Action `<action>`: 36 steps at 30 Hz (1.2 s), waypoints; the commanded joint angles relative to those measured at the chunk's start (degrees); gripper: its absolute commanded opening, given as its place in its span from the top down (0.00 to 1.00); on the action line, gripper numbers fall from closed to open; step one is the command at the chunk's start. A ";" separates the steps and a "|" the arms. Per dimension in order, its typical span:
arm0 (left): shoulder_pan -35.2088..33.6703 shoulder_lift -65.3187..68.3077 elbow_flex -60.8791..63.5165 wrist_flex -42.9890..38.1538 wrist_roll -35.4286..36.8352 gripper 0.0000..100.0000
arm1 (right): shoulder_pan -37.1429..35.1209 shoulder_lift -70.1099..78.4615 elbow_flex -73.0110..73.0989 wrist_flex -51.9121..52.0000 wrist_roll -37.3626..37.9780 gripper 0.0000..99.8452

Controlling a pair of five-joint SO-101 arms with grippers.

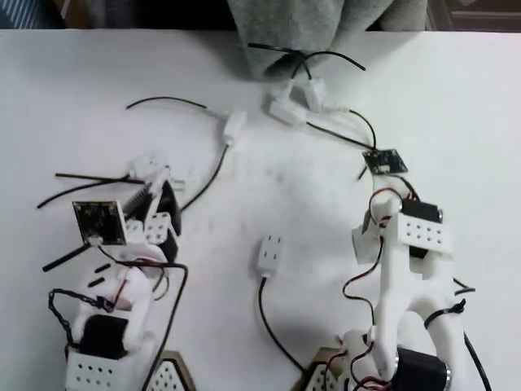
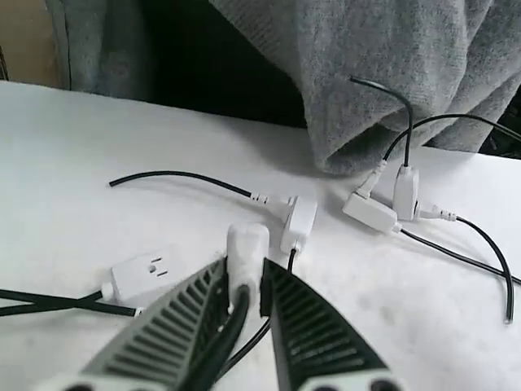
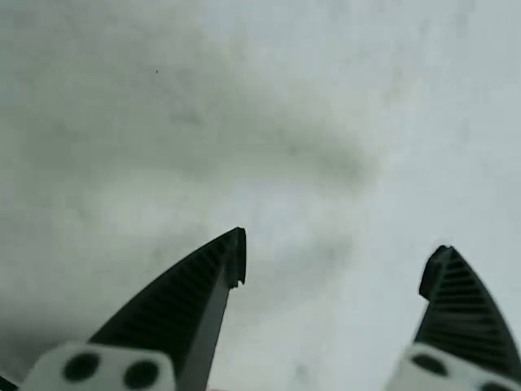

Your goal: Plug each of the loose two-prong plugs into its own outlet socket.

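My left gripper (image 2: 244, 270) is shut on a white two-prong plug (image 2: 247, 248), whose black cord runs back between the fingers. A white outlet socket (image 2: 142, 274) lies on the table right beside the plug, its slots facing up; in the high view the same socket (image 1: 148, 169) sits just beyond the left gripper (image 1: 163, 194). Another white plug (image 1: 234, 126) lies farther out on its black cord. A second socket (image 1: 270, 252) rests mid-table. My right gripper (image 3: 338, 261) hangs open over bare white table, holding nothing.
A tangle of white plugs and black cords (image 1: 295, 99) lies at the far edge under a grey cloth (image 1: 313, 24). Loose black cords (image 1: 81, 183) trail left from the near socket. The right arm (image 1: 403, 236) stands at the table's right side.
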 commanded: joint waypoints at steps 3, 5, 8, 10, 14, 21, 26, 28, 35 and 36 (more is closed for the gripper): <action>0.22 8.66 -8.00 -2.55 0.26 0.98 | 0.48 -1.80 2.11 -4.35 -4.22 0.67; 0.22 16.66 -12.84 -5.10 2.20 0.98 | 0.48 -1.80 2.46 -4.35 -4.31 0.67; 0.40 31.96 -23.82 -5.54 5.27 0.98 | 0.48 -1.80 2.90 -4.44 -4.40 0.67; 0.31 43.38 -31.56 -5.45 8.44 0.98 | 0.48 -1.80 3.60 -4.70 -4.40 0.67; 0.22 63.78 -48.18 3.52 13.98 0.98 | 0.57 -1.80 6.15 -8.31 -4.40 0.67; 3.65 82.33 -70.42 24.79 34.02 0.98 | 0.48 -1.71 7.65 -11.03 -4.40 0.67; 7.78 82.68 -74.20 37.98 47.74 0.98 | 0.40 -1.71 9.41 -14.11 -4.40 0.67; 8.75 82.68 -74.37 38.24 51.52 0.98 | 0.40 -1.71 9.41 -14.11 -4.40 0.67; 11.03 83.21 -68.13 36.84 70.33 0.98 | 0.40 -1.71 9.67 -15.08 -4.40 0.67; 11.03 83.21 -66.99 35.34 71.56 0.98 | 0.40 -1.71 9.76 -15.60 -4.40 0.67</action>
